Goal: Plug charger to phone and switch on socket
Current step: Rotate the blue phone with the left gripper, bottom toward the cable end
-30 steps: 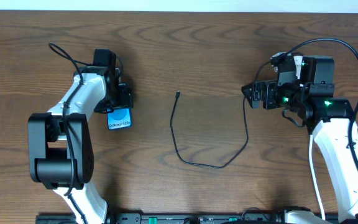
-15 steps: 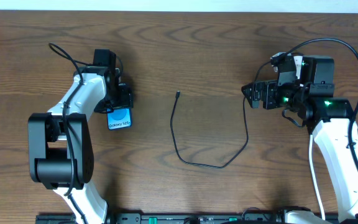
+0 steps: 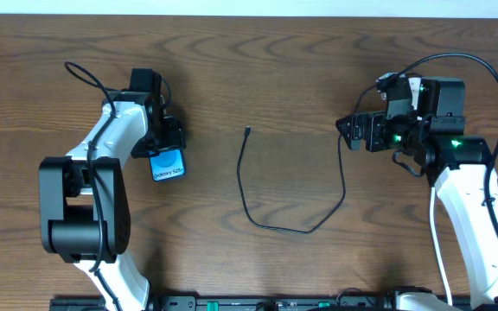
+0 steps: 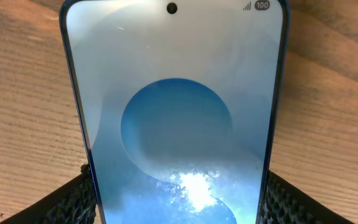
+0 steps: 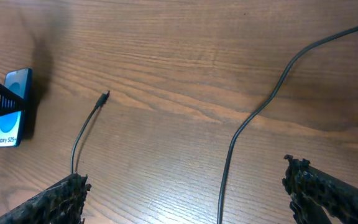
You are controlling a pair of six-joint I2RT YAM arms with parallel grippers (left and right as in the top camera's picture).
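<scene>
- Clearly early going: the left hand is closed on the phone, pinching its long edges, over the left part of the table.
- Its partner, the right hand, gapes wide and empty above the charger.
- Loose at mid-table lies the plug tip, well apart from the phone, so nothing is plugged in yet.
- No socket shows in any view; by my judgement, plugging and switching both remain.

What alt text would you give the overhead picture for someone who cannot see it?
Two robot arms at a brown wooden table: the left hand grips a slim blue-screened smartphone, and the open right hand sits at one end of an unplugged long thin black cable.
</scene>
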